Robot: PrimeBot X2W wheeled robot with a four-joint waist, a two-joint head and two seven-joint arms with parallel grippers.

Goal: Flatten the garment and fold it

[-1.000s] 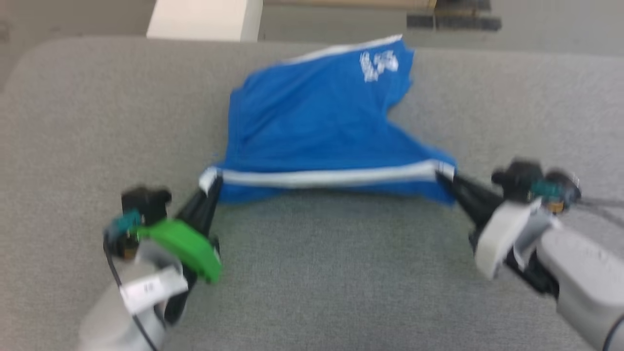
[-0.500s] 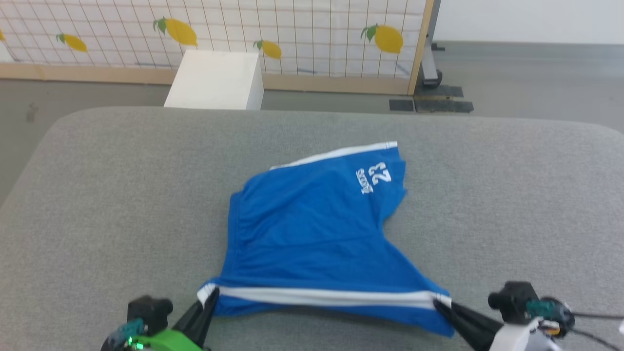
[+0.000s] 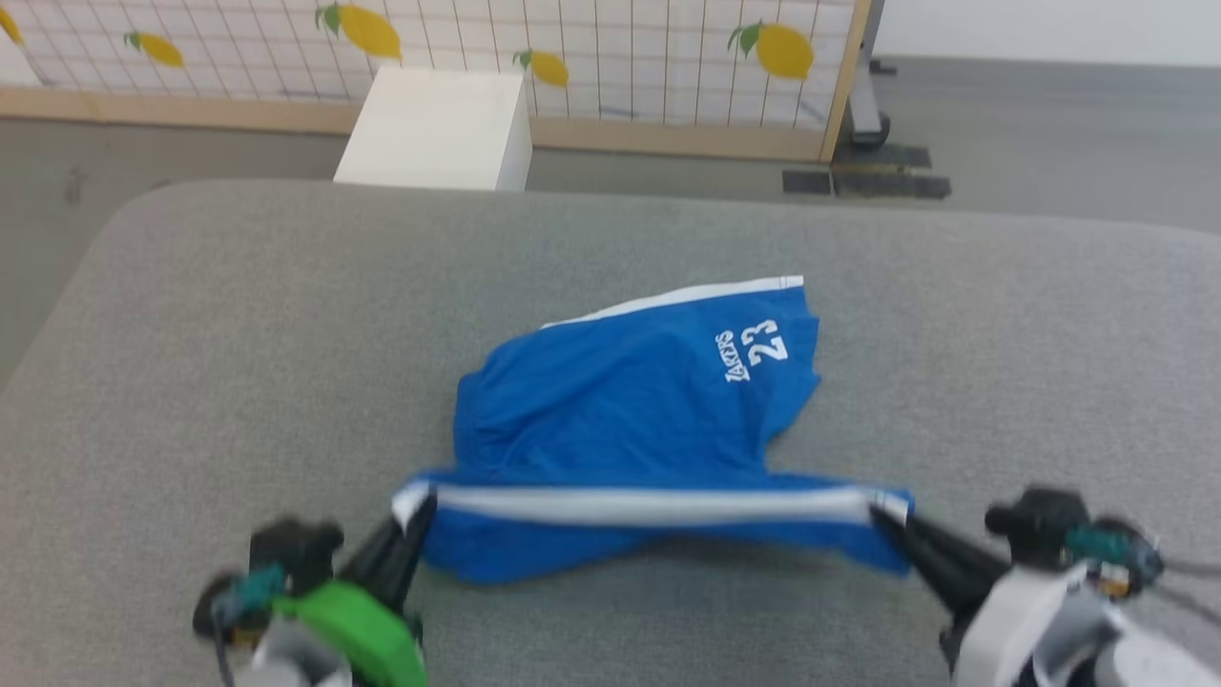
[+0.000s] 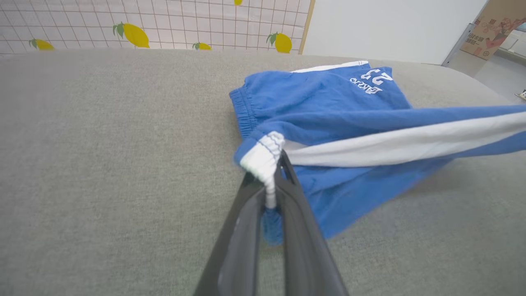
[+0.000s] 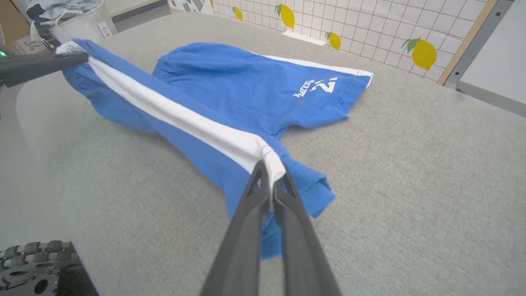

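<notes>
Left claw (image 3: 417,506), lower left of head frame: closed, pinching the gathered white waistband end of the garment (image 3: 630,410); the left wrist view shows cloth clamped between both fingers. From there the white side stripe (image 3: 649,504) runs across the lower middle of the frame, pulled taut and nearly straight. It looks raised off the grey padded surface (image 3: 191,363), with blue cloth hanging under it and a shadow below. Behind the stripe, mid frame, the rest of the garment lies on the surface, bunched and wrinkled toward the waistband (image 3: 469,410) at centre left. The far leg with the "23" print (image 3: 763,341) lies smoother at centre right, its white hem trim toward the top. Right claw (image 3: 882,520), lower right: closed, gripping the stripe's hem end; the right wrist view shows the same. White box (image 3: 434,129) and lemon-print screen (image 3: 620,48) sit beyond the surface at top, not involved. Status, my read: the first fold is in progress, one side edge is stretched out, the body is not yet flat and the legs are skewed. No fold made yet. Remaining: lay the held edge over onto the far edge, then let go.
</notes>
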